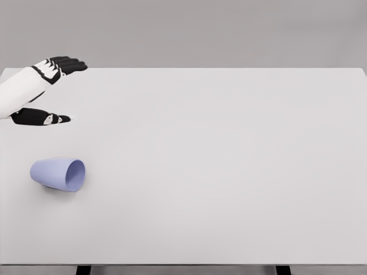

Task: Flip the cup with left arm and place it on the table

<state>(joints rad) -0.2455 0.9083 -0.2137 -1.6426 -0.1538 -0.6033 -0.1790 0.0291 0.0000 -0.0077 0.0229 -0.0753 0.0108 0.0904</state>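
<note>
A pale lavender cup point(58, 174) lies on its side near the table's front left, its open mouth facing right. My left hand point(57, 91) hovers at the far left of the table, well behind the cup and apart from it. Its black fingers point(66, 65) are stretched out to the right and the thumb point(43, 118) is spread away below them, with nothing held between. The right arm does not show in the head view.
The white table point(218, 160) fills most of the view, its far edge near the top and its front edge at the bottom. Dark table legs point(84, 269) peek out under the front edge.
</note>
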